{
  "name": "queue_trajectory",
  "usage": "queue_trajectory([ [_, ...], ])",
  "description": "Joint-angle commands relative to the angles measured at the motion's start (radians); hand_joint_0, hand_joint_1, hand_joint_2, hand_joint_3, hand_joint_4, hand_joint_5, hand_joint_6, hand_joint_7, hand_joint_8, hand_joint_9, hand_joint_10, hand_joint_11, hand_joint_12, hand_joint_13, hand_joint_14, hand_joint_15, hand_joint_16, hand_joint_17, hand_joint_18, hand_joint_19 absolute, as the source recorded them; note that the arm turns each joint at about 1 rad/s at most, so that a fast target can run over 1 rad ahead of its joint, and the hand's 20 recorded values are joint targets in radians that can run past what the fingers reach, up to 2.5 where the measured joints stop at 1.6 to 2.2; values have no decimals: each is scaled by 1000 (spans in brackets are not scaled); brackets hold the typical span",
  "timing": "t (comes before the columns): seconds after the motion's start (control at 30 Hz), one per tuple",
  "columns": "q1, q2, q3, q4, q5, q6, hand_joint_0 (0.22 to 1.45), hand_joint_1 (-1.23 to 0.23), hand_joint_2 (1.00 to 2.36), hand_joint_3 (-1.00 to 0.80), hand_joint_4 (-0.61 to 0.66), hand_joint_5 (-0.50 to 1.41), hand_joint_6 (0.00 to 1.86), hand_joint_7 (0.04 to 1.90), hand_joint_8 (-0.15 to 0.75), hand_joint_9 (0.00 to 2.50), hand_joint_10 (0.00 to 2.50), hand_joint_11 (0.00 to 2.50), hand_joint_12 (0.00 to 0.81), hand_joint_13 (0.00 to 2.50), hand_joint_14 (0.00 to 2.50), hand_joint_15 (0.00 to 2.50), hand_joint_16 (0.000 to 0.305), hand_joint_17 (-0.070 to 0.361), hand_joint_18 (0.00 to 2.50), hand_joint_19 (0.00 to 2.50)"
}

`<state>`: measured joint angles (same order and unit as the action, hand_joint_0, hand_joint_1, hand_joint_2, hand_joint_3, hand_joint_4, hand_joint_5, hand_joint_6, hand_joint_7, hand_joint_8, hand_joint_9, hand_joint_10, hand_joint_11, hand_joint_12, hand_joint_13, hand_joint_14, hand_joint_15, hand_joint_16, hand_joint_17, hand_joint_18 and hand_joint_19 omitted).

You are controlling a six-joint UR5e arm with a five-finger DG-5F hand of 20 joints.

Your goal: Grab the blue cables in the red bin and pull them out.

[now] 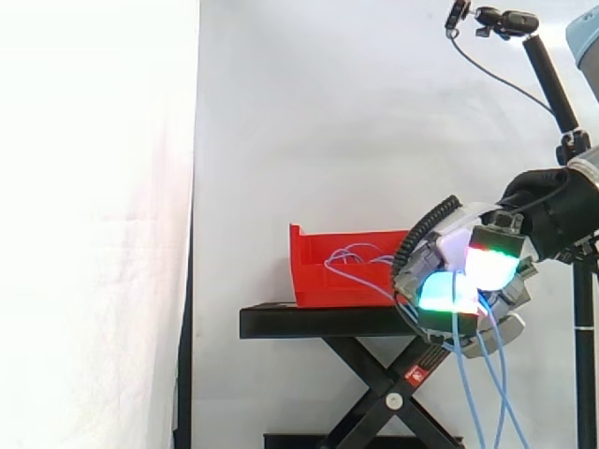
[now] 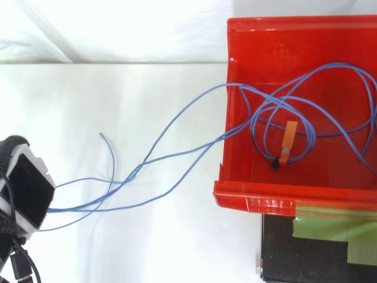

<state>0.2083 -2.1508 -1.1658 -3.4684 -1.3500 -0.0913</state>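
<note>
Green and white glow marks the thick pads (image 1: 442,297) of the hand (image 1: 468,276), which is clenched on the blue cables (image 1: 360,278): in the side view the strands run into the curled fingers and their loose ends hang straight down below it. From that grip the cables stretch away toward the red bin (image 1: 318,271), lying well apart from the hand and slightly above it; in the top view the hand (image 2: 26,191) sits at the lower left and the strands (image 2: 177,147) run in long shallow arcs up and to the right, crossing the bin's side wall (image 2: 227,147). Inside the bin the rest of the cable lies in loose overlapping loops, with a small orange tag (image 2: 288,138) on 1 of them. The cable is thin, smooth and limp, so it will likely slide over the wall, though the loops could tangle or snag at the rim. The bin is glossy hard plastic, sitting on a matte black stand (image 1: 309,321). Pulling further along the strands' line, away from the bin, looks like what remains.
</note>
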Motion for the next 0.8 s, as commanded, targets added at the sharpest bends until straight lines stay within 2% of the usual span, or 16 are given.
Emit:
queue_trajectory([
  [0.0, 0, 0, 2, 0, 0, 0, 890, -1127, 1000, -1000, 158, 640, 1411, 265, 228, 1048, 33, 1208, 312, 1204, 1194, 1226, 41, 93, 1099, 1577],
  [0.1, 0, 0, 0, 0, 0, 0, 864, -1106, 1000, -1000, 187, 636, 1382, 268, 228, 1047, 32, 1209, 314, 1202, 1203, 1222, 42, 94, 1100, 1580],
  [0.33, 0, 0, 2, 0, 0, 0, 761, -994, 1000, -1000, 210, 678, 1160, 309, 245, 1045, 31, 1188, 327, 1186, 1284, 1144, 46, 104, 1098, 1578],
  [0.53, -1, -1, 3, 2, 2, 0, 732, -964, 1000, -1000, 222, 737, 940, 387, 252, 1047, 30, 1186, 336, 1187, 1261, 1124, 48, 108, 1096, 1556],
  [0.77, 0, -1, 3, 6, 2, -1, 703, -925, 1000, -1000, 226, 775, 785, 459, 265, 1049, 31, 1156, 352, 1198, 1206, 1117, 52, 116, 1094, 1538],
])
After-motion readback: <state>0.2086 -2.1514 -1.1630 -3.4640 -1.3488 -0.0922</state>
